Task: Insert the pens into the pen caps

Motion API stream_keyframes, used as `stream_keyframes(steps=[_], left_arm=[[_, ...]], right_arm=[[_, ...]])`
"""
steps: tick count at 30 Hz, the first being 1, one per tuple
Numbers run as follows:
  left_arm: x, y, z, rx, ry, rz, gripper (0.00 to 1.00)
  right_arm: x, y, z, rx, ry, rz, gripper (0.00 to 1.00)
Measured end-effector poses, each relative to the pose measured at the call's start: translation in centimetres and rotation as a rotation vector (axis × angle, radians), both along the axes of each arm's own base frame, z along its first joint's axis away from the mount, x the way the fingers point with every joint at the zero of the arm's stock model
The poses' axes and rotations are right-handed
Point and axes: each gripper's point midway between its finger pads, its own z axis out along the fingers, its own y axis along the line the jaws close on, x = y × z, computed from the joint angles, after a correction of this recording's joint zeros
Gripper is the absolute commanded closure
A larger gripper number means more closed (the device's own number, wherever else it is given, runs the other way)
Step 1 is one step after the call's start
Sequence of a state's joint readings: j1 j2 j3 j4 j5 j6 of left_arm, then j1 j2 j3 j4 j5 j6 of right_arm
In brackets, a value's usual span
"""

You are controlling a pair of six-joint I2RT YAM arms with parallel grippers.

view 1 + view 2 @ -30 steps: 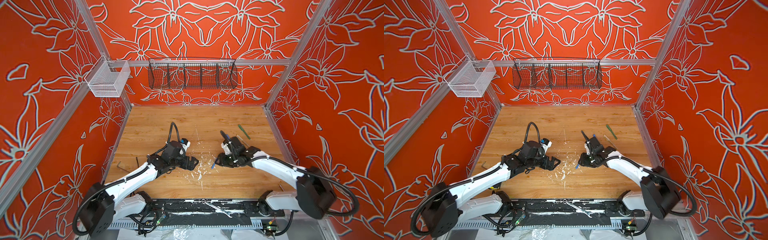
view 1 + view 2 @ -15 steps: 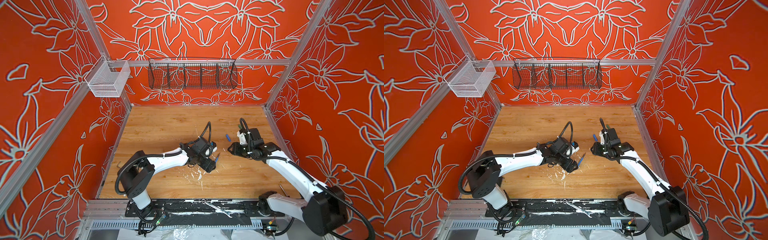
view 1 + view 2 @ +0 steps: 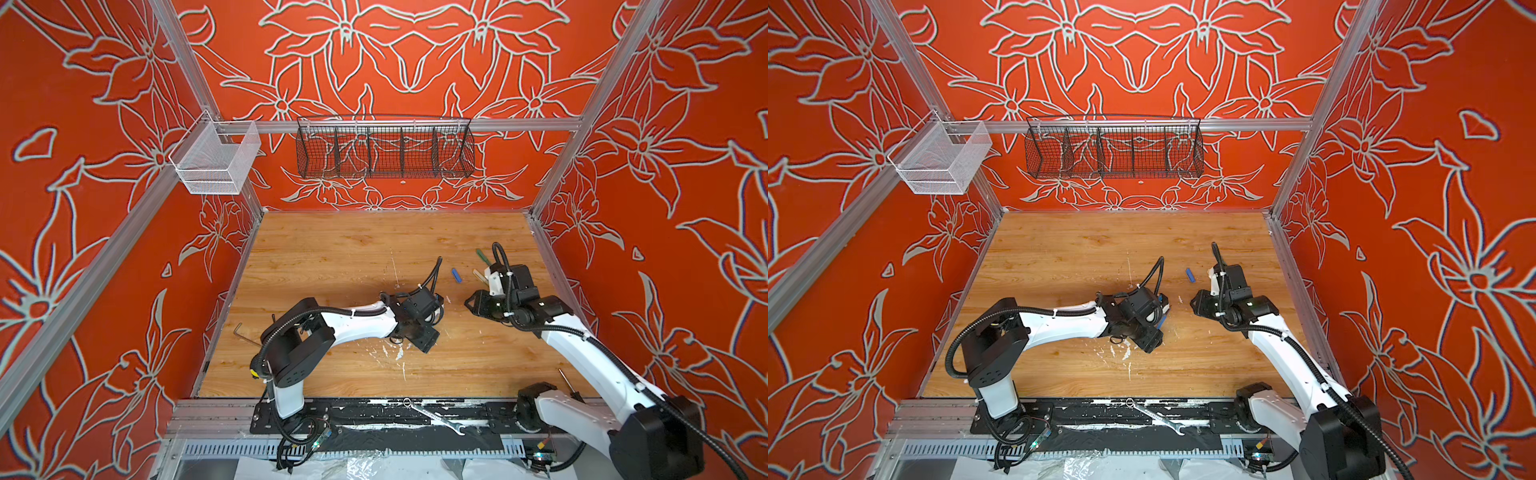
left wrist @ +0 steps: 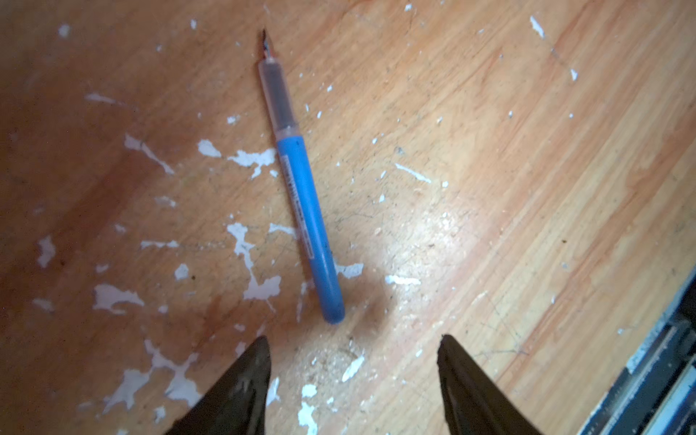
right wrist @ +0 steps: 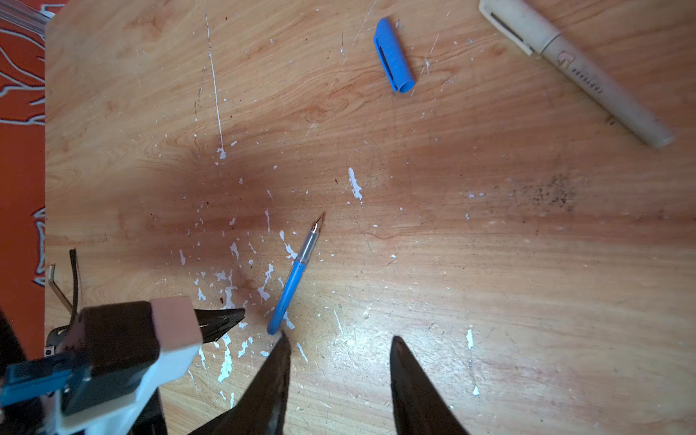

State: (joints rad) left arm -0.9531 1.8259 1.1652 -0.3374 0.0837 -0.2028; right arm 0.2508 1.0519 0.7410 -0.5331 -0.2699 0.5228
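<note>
Between the left fingers (image 4: 241,388): nothing; they stand apart, just short of the blunt end of the blue pen (image 4: 305,203).
Right fingers (image 5: 263,388): parted, holding nothing.
Table (image 3: 332,257): wood, flecked white; blue cap (image 5: 393,54) lies right of the middle, with the capped beige pen (image 5: 576,71) beyond it.
Room: orange flowered walls (image 3: 104,124); black wire basket (image 3: 384,145) on the back wall.
Since a second ago: left arm moved a little to the right; right arm drew back a little to the right.
</note>
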Motion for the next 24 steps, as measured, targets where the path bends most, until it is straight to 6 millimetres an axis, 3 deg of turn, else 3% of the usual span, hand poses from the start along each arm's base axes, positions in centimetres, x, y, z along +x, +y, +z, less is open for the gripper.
stream_keyframes(steps=[4, 24], left_arm=[[0.4, -0.7, -0.2, 0.007, -0.012, -0.001, 0.34], [0.6, -0.5, -2.0, 0.082, -0.006, 0.007, 0.47]], right_arm=[[0.2, -0.3, 0.0, 0.002, -0.005, -0.011, 0.57], [0.6, -0.2, 0.1, 0.024, -0.011, -0.01, 0.58]])
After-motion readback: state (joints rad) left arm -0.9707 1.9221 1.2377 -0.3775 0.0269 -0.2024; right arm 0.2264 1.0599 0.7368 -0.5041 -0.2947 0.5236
